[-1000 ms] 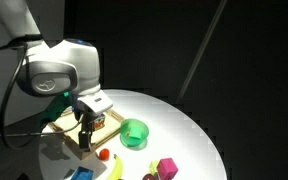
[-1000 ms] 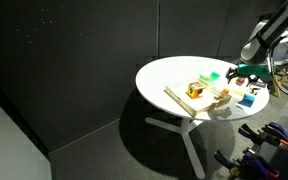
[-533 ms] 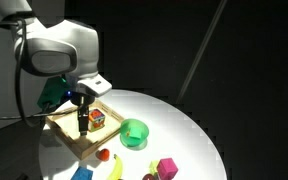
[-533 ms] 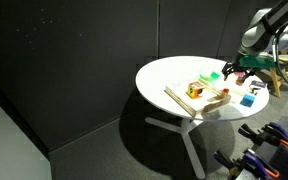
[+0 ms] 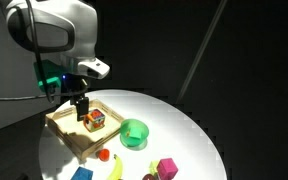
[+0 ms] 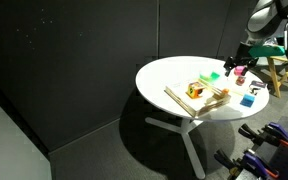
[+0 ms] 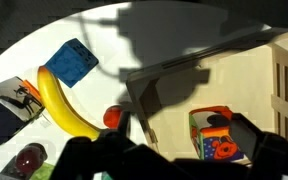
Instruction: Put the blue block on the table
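Claw (image 5: pixel 82 112) hangs over the tray (image 5: pixel 64 128), up in the air and touching nothing. In the wrist view the claw (image 7: pixel 174 165) is a dark shape along the bottom edge. Its two fingers look spread wide, with nothing pinched between them.

The blue block (image 7: pixel 72 62) lies flat on the white counter (image 7: pixel 34 45), outside the tray and a little way off from its edge. Nothing touches it. In an exterior view the blue block (image 5: pixel 81 174) shows at the very bottom of the picture, in front of the tray's near corner. In an exterior view it (image 6: pixel 248 100) sits near the rim of the round counter (image 6: pixel 174 75), beside the tray.

A yellow banana (image 7: pixel 62 103) lies outside the tray, close to the block. A small red ball (image 7: pixel 114 118) sits at the banana's end, just beside the tray's edge. A card (image 7: pixel 9 112) with a dark picture on it lies on the far side of the banana from the tray.

Inside the tray sits a toy cube (image 5: pixel 96 120) with orange and other bright colors on it. It is just beside the spot under the claw. The wrist view shows the same cube (image 7: pixel 216 135) on the pale wood floor of the tray (image 7: pixel 244 80).

A green bowl (image 5: pixel 134 132) stands on the counter just beside the tray. A pink cube (image 5: pixel 167 167) sits further out from the tray, past the bowl.
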